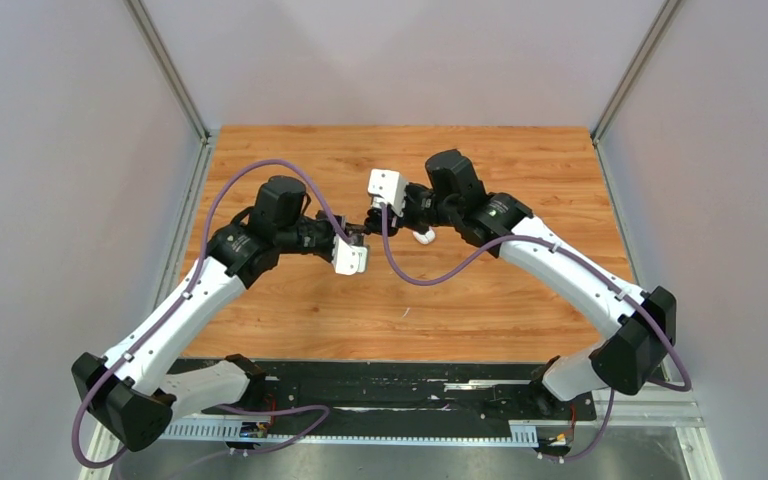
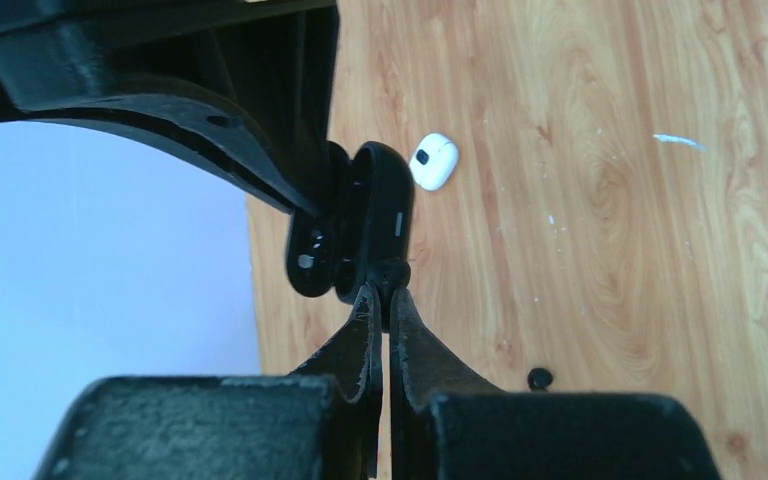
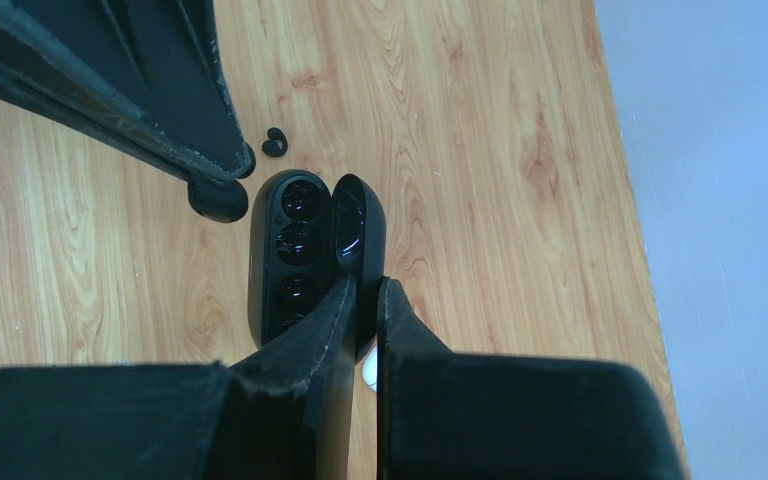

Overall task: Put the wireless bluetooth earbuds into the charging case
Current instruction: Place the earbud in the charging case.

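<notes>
The right gripper [image 3: 364, 297] pinches the open black case [image 3: 295, 245] by its lid, presenting the wells to the left gripper [image 2: 388, 292], pressed together just short of the rim, nipping a black earbud, while another bud [image 3: 274, 141] waits on the table [image 3: 480, 150].

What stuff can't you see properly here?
- Case wells, right wrist view: dark and glossy, lowest one covered by the right gripper; whether anything sits inside is unclear.
- Case, top view: hidden between the grippers.
- Left gripper, left wrist view: shut tips hold a black earbud just short of the case, its outline unclear.
- Black bit on the table: too small to identify.
- White piece, top view: half under the right arm.
</notes>
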Action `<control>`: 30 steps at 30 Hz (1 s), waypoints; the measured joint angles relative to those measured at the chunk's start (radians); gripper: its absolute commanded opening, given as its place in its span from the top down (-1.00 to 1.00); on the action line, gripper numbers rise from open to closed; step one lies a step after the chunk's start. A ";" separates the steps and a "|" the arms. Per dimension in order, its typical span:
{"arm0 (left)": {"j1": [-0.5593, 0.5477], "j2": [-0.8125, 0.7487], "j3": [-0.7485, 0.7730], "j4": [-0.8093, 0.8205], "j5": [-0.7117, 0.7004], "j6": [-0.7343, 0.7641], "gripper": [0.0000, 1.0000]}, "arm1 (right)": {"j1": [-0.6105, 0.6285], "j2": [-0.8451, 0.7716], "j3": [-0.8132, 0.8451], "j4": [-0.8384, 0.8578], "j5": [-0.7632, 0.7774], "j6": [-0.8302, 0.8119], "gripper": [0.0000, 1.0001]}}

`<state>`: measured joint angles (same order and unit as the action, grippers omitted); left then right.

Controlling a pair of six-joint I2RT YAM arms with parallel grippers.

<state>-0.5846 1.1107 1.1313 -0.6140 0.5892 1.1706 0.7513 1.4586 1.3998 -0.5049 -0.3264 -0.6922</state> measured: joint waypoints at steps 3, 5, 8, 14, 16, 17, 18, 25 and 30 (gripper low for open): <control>-0.002 -0.016 -0.014 0.038 -0.018 -0.002 1.00 | 0.000 0.004 0.000 0.000 -0.003 -0.005 1.00; -0.003 -0.024 -0.018 0.063 -0.027 -0.002 1.00 | 0.000 0.006 0.000 0.000 -0.003 -0.013 1.00; -0.003 -0.031 -0.018 0.100 -0.035 -0.002 1.00 | 0.002 0.009 0.002 0.000 0.003 -0.039 1.00; -0.006 -0.010 -0.014 0.117 -0.037 0.000 1.00 | 0.021 0.032 0.044 0.007 0.036 -0.084 1.00; -0.010 0.005 -0.011 0.118 -0.038 0.003 1.00 | 0.028 0.033 0.051 0.013 0.044 -0.096 1.00; -0.011 0.011 -0.010 0.121 -0.038 0.005 1.00 | 0.032 0.033 0.053 0.014 0.051 -0.103 1.00; -0.011 0.015 -0.010 0.125 -0.039 0.006 1.00 | 0.036 0.033 0.053 0.015 0.057 -0.107 1.00; -0.011 0.025 -0.010 0.148 -0.059 0.010 1.00 | 0.051 0.033 0.053 0.016 0.078 -0.123 1.00; -0.011 0.025 -0.010 0.144 -0.083 0.030 1.00 | 0.058 0.033 0.054 0.018 0.083 -0.126 1.00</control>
<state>-0.5961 1.1355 1.1217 -0.4698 0.5064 1.2007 0.8097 1.4914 1.4540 -0.4870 -0.2436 -0.8177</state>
